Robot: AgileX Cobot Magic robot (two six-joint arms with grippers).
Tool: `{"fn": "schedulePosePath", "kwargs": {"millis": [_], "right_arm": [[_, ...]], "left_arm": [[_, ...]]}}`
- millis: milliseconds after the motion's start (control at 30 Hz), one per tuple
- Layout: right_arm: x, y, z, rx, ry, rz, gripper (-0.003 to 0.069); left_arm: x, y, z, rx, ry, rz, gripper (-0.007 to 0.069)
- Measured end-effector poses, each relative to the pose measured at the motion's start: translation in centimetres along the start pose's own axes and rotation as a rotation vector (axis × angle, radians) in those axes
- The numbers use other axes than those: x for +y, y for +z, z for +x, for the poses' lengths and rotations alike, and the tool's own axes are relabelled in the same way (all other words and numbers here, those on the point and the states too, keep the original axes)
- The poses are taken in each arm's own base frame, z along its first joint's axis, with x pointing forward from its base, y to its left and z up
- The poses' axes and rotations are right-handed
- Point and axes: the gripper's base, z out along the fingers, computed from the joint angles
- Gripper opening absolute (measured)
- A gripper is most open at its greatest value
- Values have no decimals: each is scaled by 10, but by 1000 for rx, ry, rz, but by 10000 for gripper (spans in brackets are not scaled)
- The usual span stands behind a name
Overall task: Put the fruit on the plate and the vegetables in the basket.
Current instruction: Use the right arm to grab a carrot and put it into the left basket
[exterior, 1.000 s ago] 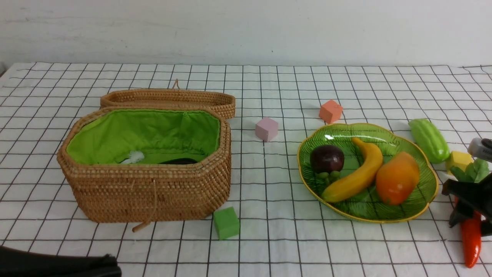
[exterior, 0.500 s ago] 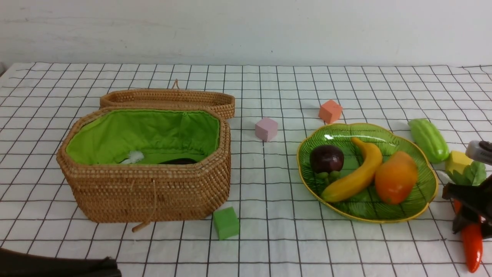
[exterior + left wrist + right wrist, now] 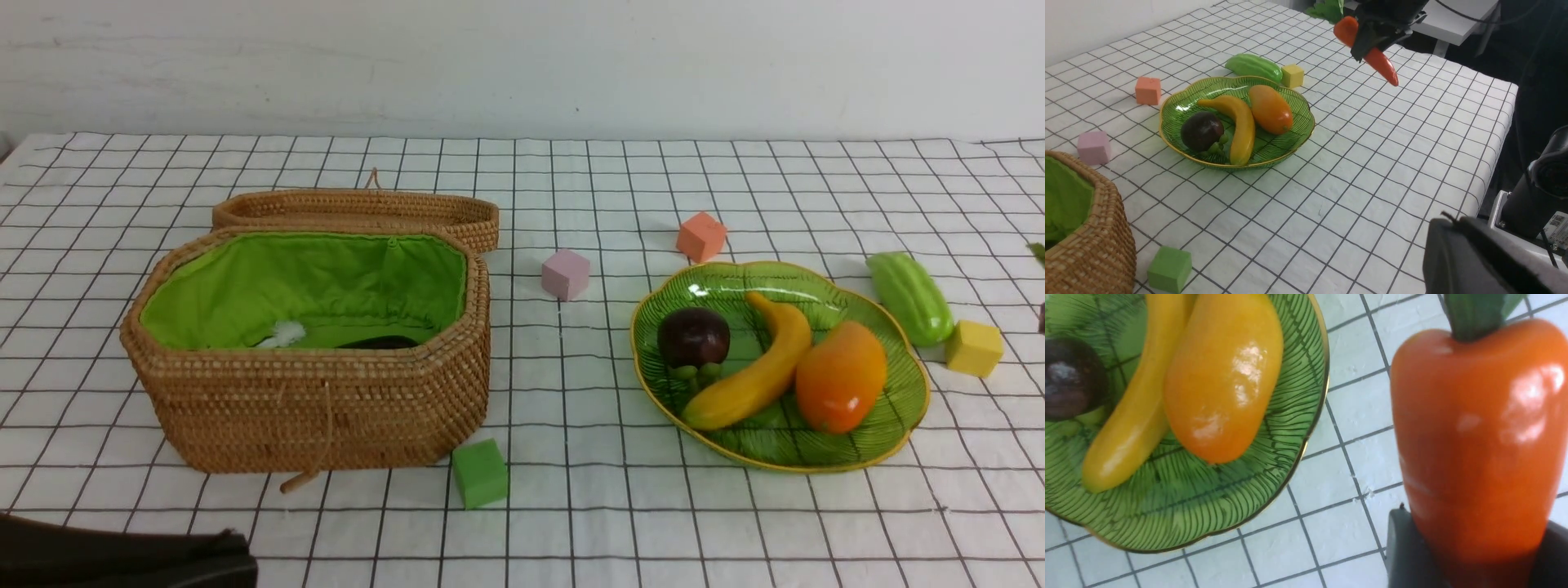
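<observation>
In the front view, a dark thing [image 3: 380, 342] in the basket [image 3: 310, 408] is mostly hidden by the near wall and cannot be named. At 2 o'clock from the plate [image 3: 784, 445], only a leaf sliver [image 3: 1038, 253] is shown at the edge. In the left wrist view, the middle of the carrot [image 3: 1382, 65] is covered by the right gripper [image 3: 1367, 41] clamped on it; the left gripper [image 3: 1474, 261] is blurred and cut off, its jaws' spread not to be told.
</observation>
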Motion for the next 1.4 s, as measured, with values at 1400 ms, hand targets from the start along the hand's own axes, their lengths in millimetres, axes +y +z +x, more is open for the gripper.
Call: {"fn": "schedulePosePath", "kwargs": {"millis": [1400], "right_arm": [[384,20,19,-348,-1070,-812,318]], "left_arm": [[55,-18,2,-62,-268,-647,-6]]}}
